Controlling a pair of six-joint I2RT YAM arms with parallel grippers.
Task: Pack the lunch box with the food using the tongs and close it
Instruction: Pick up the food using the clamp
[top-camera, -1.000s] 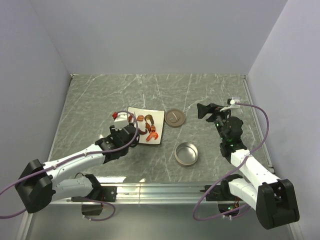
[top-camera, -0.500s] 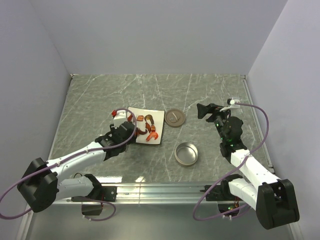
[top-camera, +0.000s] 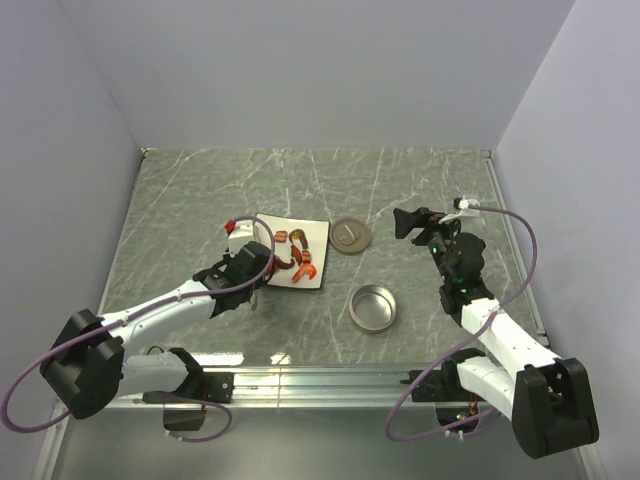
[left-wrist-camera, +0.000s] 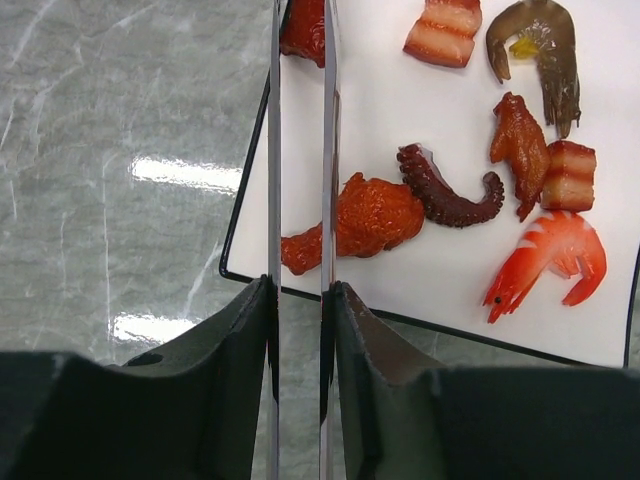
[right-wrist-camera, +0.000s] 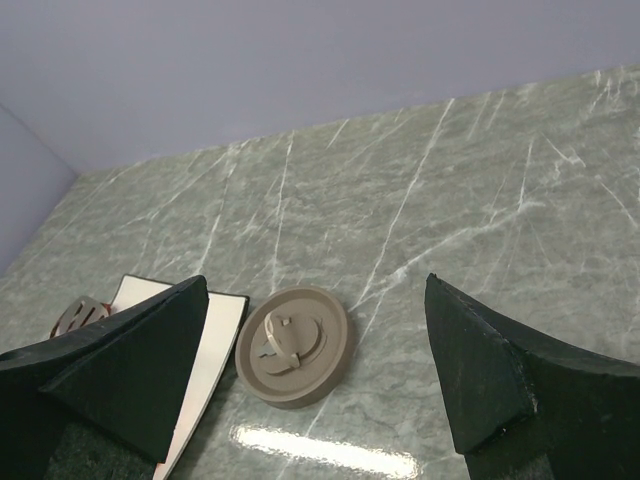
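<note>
My left gripper (left-wrist-camera: 300, 285) is shut on the thin silver tongs (left-wrist-camera: 328, 150), pressing their two arms close together. The arms reach over the left edge of the white plate (left-wrist-camera: 400, 110) and run off the top of the left wrist view, with a red piece (left-wrist-camera: 305, 25) between them there. The food lies on the plate: a red-orange chunk (left-wrist-camera: 375, 215), a dark tentacle (left-wrist-camera: 450, 195), an orange shrimp (left-wrist-camera: 545, 260) and others. The silver lunch box (top-camera: 372, 307) stands empty right of the plate (top-camera: 315, 232). Its lid (right-wrist-camera: 293, 345) lies flat to the left of my open right gripper (right-wrist-camera: 316, 283).
The lid (top-camera: 350, 236) sits just right of the plate's far corner. My left gripper (top-camera: 250, 262) hovers at the plate's left side and my right gripper (top-camera: 405, 222) hangs raised at the right. Walls close the marble table (top-camera: 180, 200) on three sides.
My left gripper has squeezed the tongs narrower and edged a little further over the plate's left side. The right arm has not moved.
</note>
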